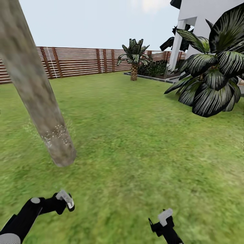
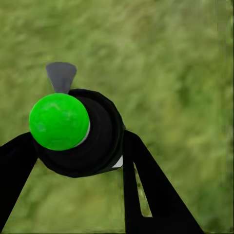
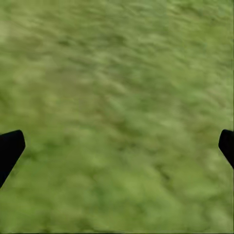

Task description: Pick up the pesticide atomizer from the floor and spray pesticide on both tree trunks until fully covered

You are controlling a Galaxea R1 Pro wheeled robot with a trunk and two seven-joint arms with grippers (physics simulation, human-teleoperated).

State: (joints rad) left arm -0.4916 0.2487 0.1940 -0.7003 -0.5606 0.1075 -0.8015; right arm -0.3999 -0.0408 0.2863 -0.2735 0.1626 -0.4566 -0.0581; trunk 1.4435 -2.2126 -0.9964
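A thick tree trunk (image 1: 37, 98) of mottled grey-brown bark leans across the left of the head view and meets the grass floor (image 1: 135, 145) ahead of my left arm. A band of small white specks (image 1: 56, 135) dots the bark near its base. My left gripper (image 1: 66, 202) is low and just short of the trunk, shut on the pesticide atomizer (image 2: 78, 131), a black body with a green round cap and a grey nozzle. Its black fingers (image 2: 146, 185) press on both sides of the body. My right gripper (image 1: 165, 217) hangs open over bare grass (image 3: 117, 97), holding nothing.
A brown slatted fence (image 1: 78, 61) closes the far side of the lawn. A short palm (image 1: 134, 57) stands at the back by a grey paved edge (image 1: 152, 78). A big dark-leaved plant (image 1: 213, 74) and a white house (image 1: 196, 20) are on the right.
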